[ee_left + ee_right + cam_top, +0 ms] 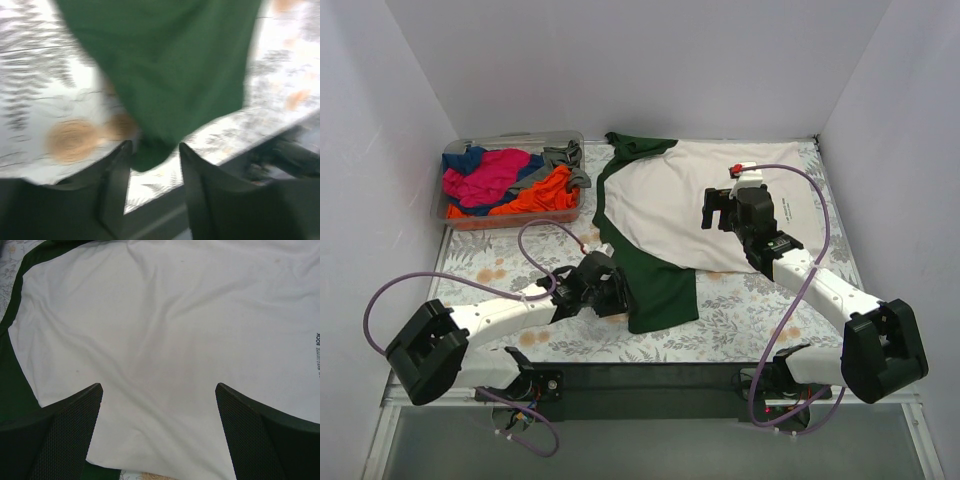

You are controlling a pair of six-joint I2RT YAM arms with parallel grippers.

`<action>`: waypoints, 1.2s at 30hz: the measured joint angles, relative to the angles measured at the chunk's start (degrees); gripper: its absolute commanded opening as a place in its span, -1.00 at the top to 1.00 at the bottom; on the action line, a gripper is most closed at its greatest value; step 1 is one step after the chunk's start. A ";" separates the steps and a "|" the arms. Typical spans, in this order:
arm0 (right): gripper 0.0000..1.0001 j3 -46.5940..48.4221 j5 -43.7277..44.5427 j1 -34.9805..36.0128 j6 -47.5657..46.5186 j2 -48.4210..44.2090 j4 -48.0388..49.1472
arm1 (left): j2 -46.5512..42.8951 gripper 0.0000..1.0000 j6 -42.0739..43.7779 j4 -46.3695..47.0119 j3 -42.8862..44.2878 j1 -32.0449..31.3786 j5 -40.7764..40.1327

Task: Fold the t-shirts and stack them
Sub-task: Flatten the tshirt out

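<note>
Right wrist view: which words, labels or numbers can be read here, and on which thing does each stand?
"BOOK": on the cream t-shirt, turned sideways at the right edge of the view.
Beside it, smaller lines of print: too small to read.
No other text is visible here.

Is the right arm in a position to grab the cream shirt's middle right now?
Probably yes: the right gripper hangs open directly above the cream t-shirt, and nothing lies between it and the cloth.

"BOOK" on cream t-shirt (165, 340), smaller print (317, 364) unreadable
</note>
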 measured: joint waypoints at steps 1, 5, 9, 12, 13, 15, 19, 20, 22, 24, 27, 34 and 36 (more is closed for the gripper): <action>-0.72 0.00 0.00 0.00 0.00 0.00 0.00 | 0.79 0.09 -0.04 -1.92 0.20 0.00 -1.36; -0.71 0.00 -0.17 0.00 0.00 0.00 0.00 | 1.25 -0.10 0.24 -8.63 1.20 0.00 -8.15; -0.68 -0.33 -1.25 0.24 0.13 0.00 -0.17 | 1.55 -0.21 2.40 -13.22 5.77 0.00 -13.53; -0.68 -0.33 -1.27 1.60 0.61 -0.11 -1.31 | 3.15 -0.28 5.60 -14.67 11.43 0.02 -17.11; -0.67 -0.59 -1.33 2.56 0.96 -0.33 -1.55 | 3.69 -0.30 7.23 -14.45 13.31 0.17 -18.21; -0.67 -1.79 -1.86 5.27 1.77 -1.31 -1.99 | 4.85 -0.30 10.67 -13.27 16.76 1.29 -19.19; -0.66 -5.14 -2.82 12.94 3.45 -3.63 -3.30 | 9.68 -0.30 17.31 -5.60 21.73 8.07 -18.45; -0.66 -5.95 -2.95 14.80 3.89 -4.00 -3.58 | 11.32 -0.30 18.64 -3.30 22.38 9.73 -18.49; -0.66 -7.69 -3.17 17.75 4.61 -4.61 -4.33 | 15.02 -0.30 20.98 1.40 23.12 12.22 -18.45; -0.68 -9.16 -2.45 18.95 4.98 -4.90 -5.18 | 19.12 -0.30 22.77 5.97 23.85 12.98 -17.11; -0.72 -9.97 0.39 18.88 4.98 -4.87 -6.43 | 26.16 -0.29 24.48 11.63 26.58 12.68 -13.53; -0.73 -9.66 4.20 12.63 4.85 -3.10 -6.93 | 38.99 -0.30 27.32 19.82 34.01 12.41 -8.70; -0.73 -9.16 4.35 10.08 4.76 -0.94 -6.80 | 41.13 -0.29 27.63 21.29 34.82 12.68 -7.85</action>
